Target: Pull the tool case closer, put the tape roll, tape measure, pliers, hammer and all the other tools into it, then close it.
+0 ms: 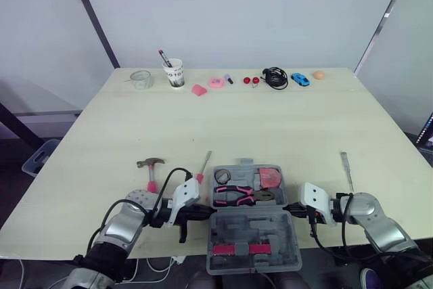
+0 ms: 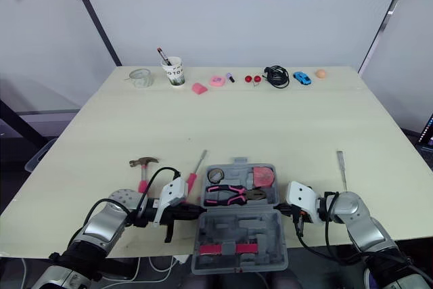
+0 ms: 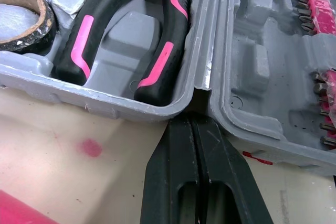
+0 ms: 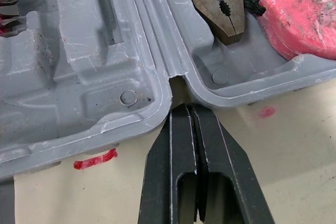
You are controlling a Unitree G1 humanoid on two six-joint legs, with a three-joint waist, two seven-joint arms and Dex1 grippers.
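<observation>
Far edge of table (image 1: 270, 123) lined with clear glass (image 1: 141, 80), paper cup (image 1: 175, 75) with pen (image 1: 164, 57) stood in it, black cable coil (image 1: 275, 77), blue toy car (image 1: 300, 79), small orange object (image 1: 318, 74)

Left gripper (image 3: 195, 125), fingers pressed together, tips at the hinge notch of the open tool case (image 3: 94, 103); pliers (image 3: 163, 61) (pink-and-black handles) and tape roll (image 3: 46, 22) lie in its tray.

The case (image 1: 254, 227) is grey, and the pliers (image 1: 233, 195) in it have black handles striped pink. At 10 o'clock of the case, the hammer (image 1: 152, 175) has a pink grip. The table (image 1: 270, 120) is pale yellow.
</observation>
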